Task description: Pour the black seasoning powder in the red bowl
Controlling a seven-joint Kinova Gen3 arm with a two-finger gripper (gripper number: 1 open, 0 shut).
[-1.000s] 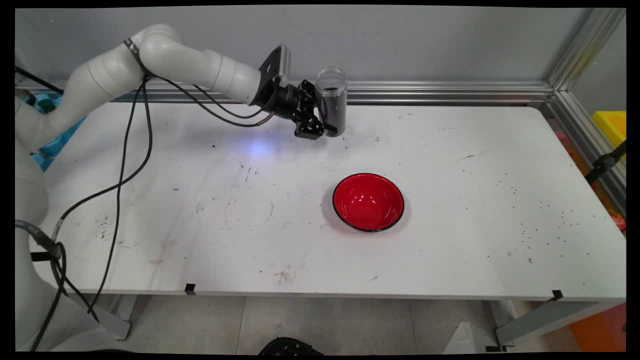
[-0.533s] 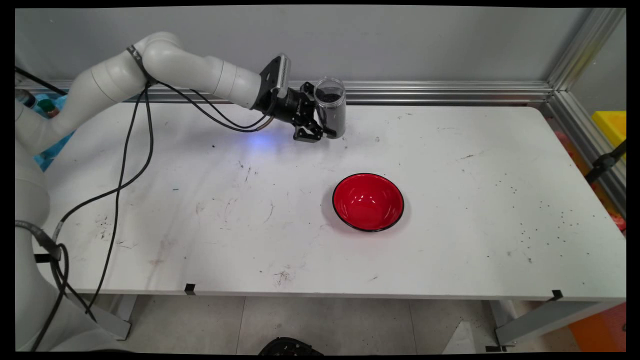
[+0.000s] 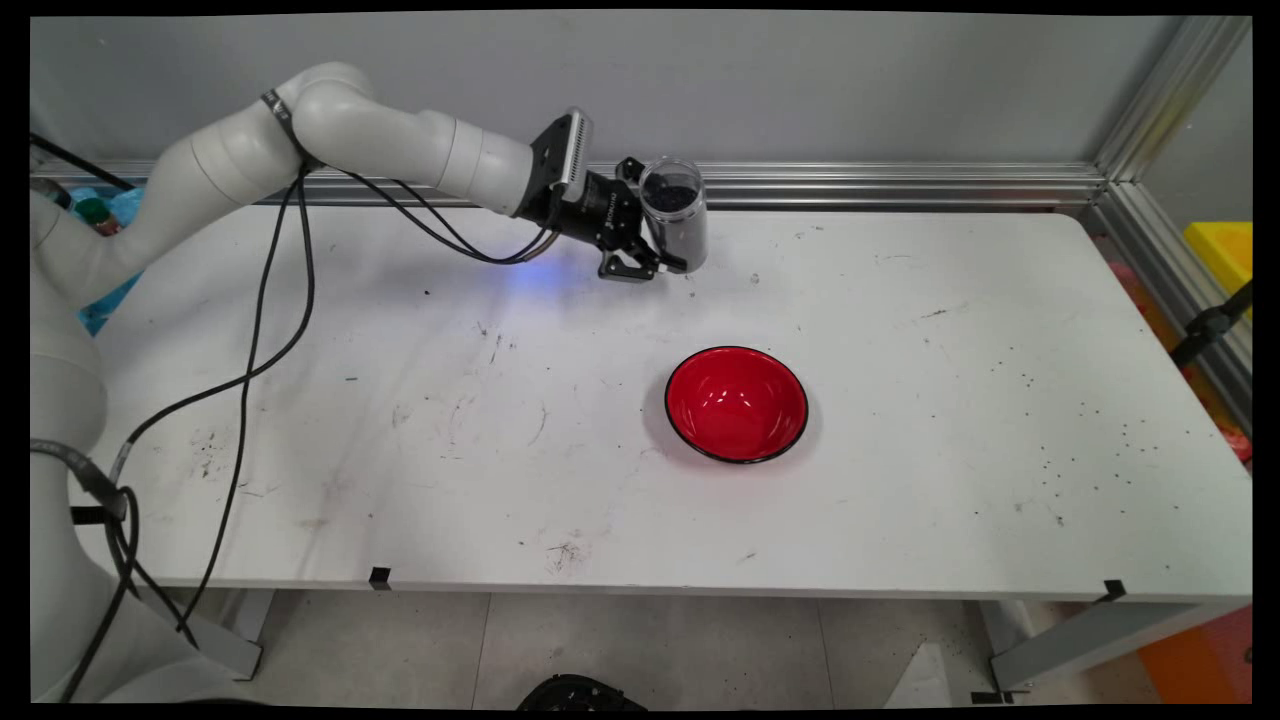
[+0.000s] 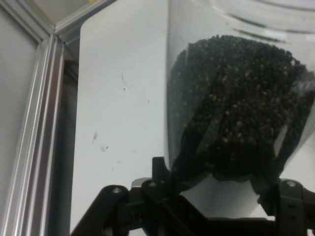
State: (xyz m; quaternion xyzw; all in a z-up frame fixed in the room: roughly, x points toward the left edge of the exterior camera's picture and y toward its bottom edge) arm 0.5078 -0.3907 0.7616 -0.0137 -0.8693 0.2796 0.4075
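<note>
The claw [image 3: 662,258] was clamped on one clear jar [image 3: 677,222] of dark granules [image 4: 241,103], held at the table's [image 3: 900,480] far side, behind the one red bowl [image 3: 737,404] and well apart from it. The jar was open-topped and leaning slightly; further tilt could spill granules onto the table, judging by that lean

We are counting one clear jar [image 3: 676,214] of dark grains [image 4: 236,103], one red bowl [image 3: 737,404], one white table [image 3: 900,330], one black gripper [image 3: 668,262] and two short black tape marks [image 3: 379,577] at the table's near edge.
</note>
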